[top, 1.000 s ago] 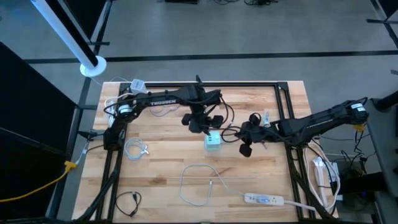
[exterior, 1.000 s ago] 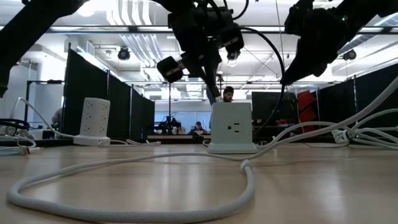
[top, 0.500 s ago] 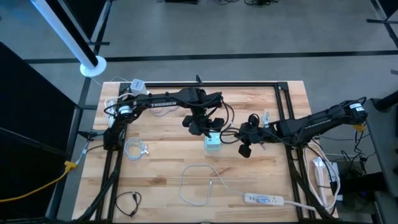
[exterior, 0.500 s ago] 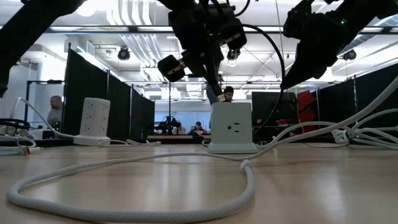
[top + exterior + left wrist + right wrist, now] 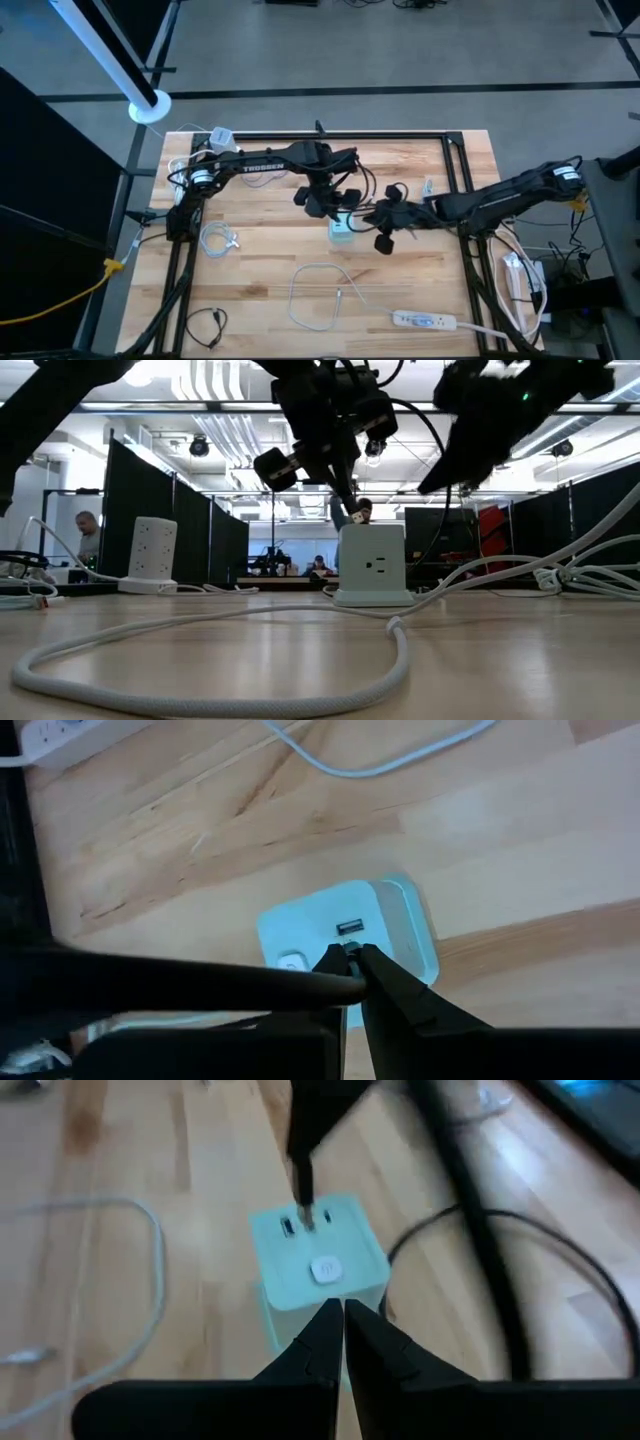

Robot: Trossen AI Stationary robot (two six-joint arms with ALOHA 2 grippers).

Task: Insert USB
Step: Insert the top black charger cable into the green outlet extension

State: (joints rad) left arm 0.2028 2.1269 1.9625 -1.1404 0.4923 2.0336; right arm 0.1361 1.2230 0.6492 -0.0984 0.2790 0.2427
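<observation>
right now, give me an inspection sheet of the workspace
surface: wooden table, dark frame along its edges.
job's things: pale green power cube upright mid-table, USB ports on top; USB plug at a port, seating not clear.
clutter: white power strip at near edge; white tower outlet at far left.
grippers: left gripper shut on the USB plug above the cube; right gripper shut, empty, beside the cube.
cables: white cable loop; black cable at a corner.
surroundings: person in the room behind.

The counter is made of pale grained wood with a slight sheen; the power cube is of smooth matt plastic.
</observation>
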